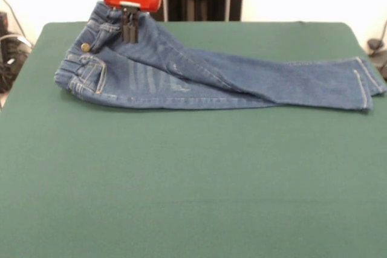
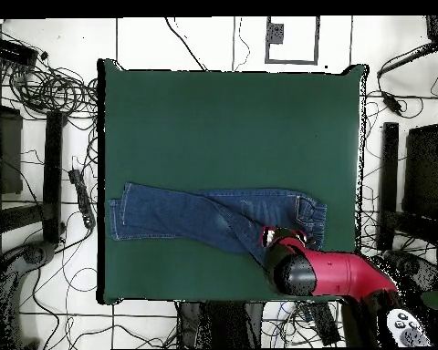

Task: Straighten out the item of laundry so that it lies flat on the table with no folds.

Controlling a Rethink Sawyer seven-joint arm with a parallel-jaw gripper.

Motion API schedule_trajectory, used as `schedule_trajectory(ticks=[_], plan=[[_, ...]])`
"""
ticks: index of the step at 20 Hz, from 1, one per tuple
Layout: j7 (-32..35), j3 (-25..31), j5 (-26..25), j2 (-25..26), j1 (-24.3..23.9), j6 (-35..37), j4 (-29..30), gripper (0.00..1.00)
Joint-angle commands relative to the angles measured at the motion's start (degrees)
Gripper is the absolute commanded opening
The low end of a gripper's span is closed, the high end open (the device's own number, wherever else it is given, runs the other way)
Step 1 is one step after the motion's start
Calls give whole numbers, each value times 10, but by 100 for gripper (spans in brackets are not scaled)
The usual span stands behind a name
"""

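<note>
Jeans (image 1: 199, 80): lying across the far half of the table (image 1: 181, 179), legs running out to one side and crossing over each other, waistband end bunched and partly lifted.
Waistband (image 1: 100, 25): far corner raised off the table, directly under the tool; brass button (image 1: 85, 47) just below that lifted part.
Tool (image 1: 130, 31): down at the raised waistband corner, fingers close together, apparently pinching denim there; exact contact hard to confirm.
Arm (image 2: 337, 273): reaching in over the waistband end of the jeans.
Likely reason for hold: gripping the folded-over waist to pull it open.
Remaining: crossed legs not yet separated, waist not flat.
</note>
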Motion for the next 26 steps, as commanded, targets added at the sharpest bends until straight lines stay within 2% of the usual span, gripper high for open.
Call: schedule_trajectory(ticks=[1, 3, 6, 9, 13, 17, 19, 23, 26], plan=[[118, -1, 48, 28, 35, -22, 25, 0], [126, -14, 57, 26, 49, -25, 25, 0], [162, -51, 78, 42, 78, -75, 24, 0], [183, -64, 118, 37, 93, -72, 43, 0], [226, -113, 186, 45, 127, -80, 70, 0], [236, -152, 246, 38, 160, -33, 78, 0], [238, -153, 262, 60, 165, -65, 80, 0], [241, -130, 279, 67, 164, -110, 104, 0], [262, -137, 298, 83, 190, -142, 108, 0]])
